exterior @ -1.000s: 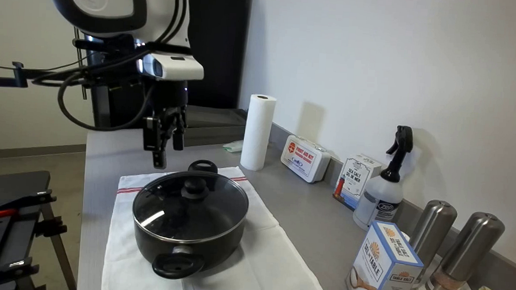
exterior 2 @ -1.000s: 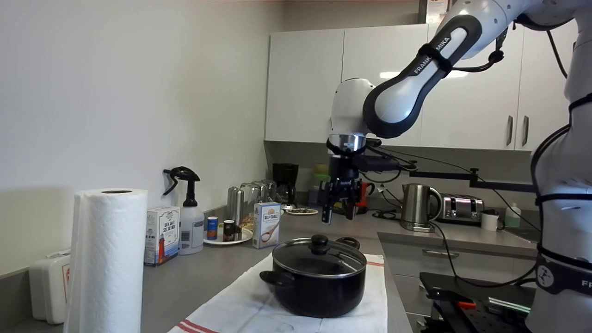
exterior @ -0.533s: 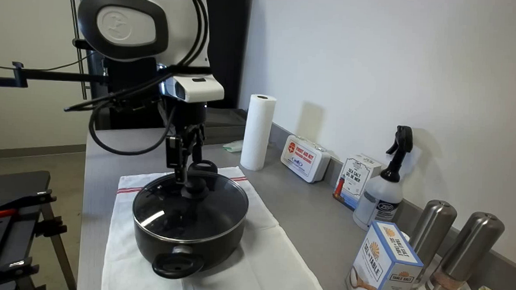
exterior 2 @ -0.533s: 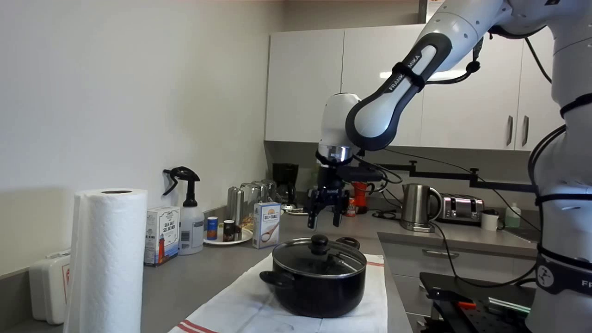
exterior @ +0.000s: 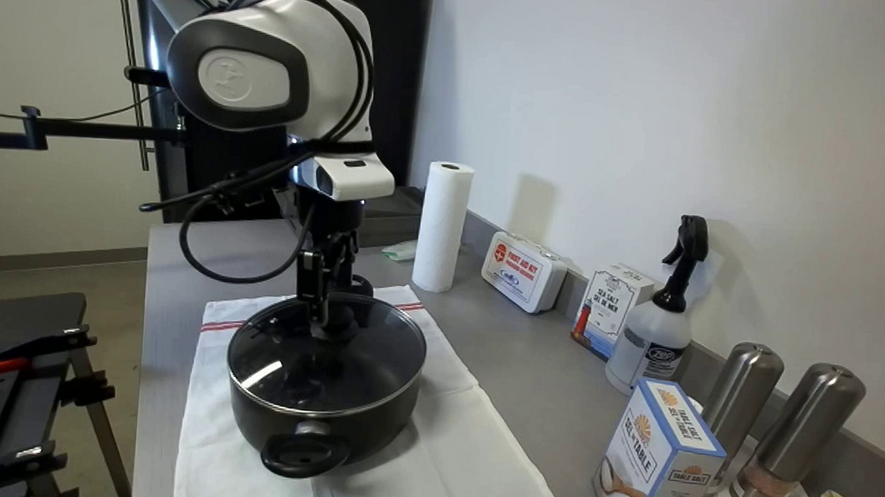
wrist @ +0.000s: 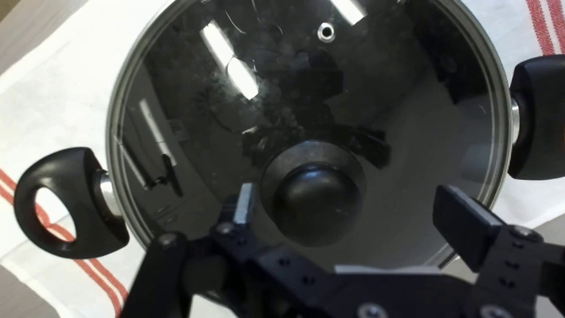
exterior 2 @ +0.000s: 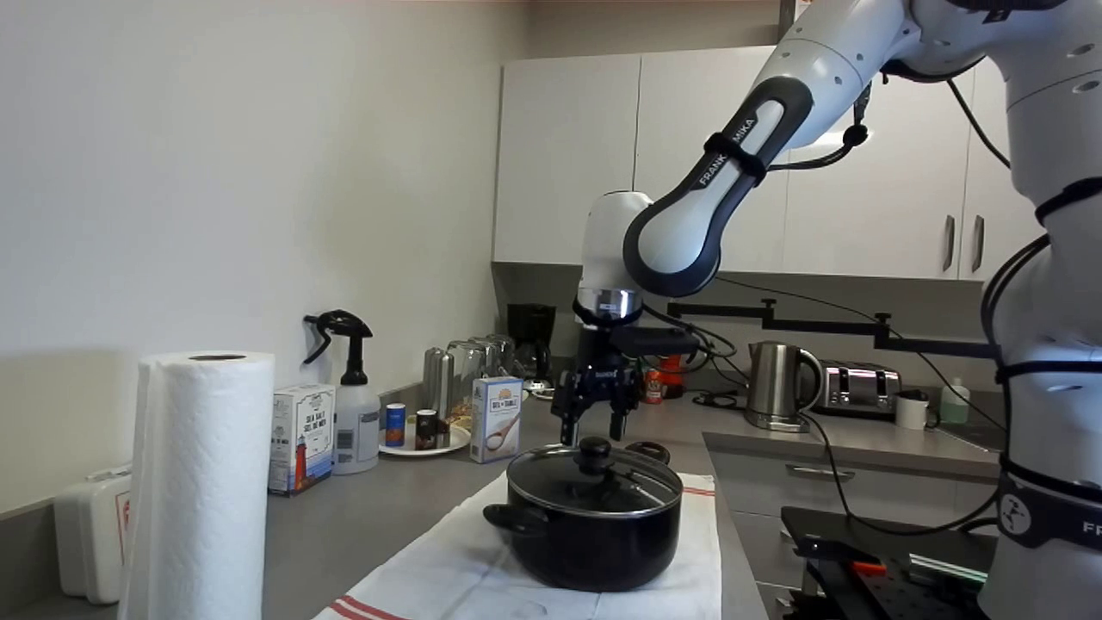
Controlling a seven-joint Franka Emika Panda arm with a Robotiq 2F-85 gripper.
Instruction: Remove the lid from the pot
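The black pot stands upright on a white towel, also in an exterior view. The glass lid sits flat on it, its black knob in the middle. My gripper is just above the lid, pointing down, also in an exterior view. In the wrist view the gripper is wide open and empty. The knob shows between its fingers, nearer the left finger. I see no finger touching the knob. In an exterior view one finger hides part of the knob.
A paper towel roll, first aid kit, sea salt box, spray bottle, table salt box and steel canisters stand along the wall. The pot's handles stick out on both sides.
My gripper has come down and across from beyond the pot's handle to just over the lid's knob, still open. The pot and lid have not moved.
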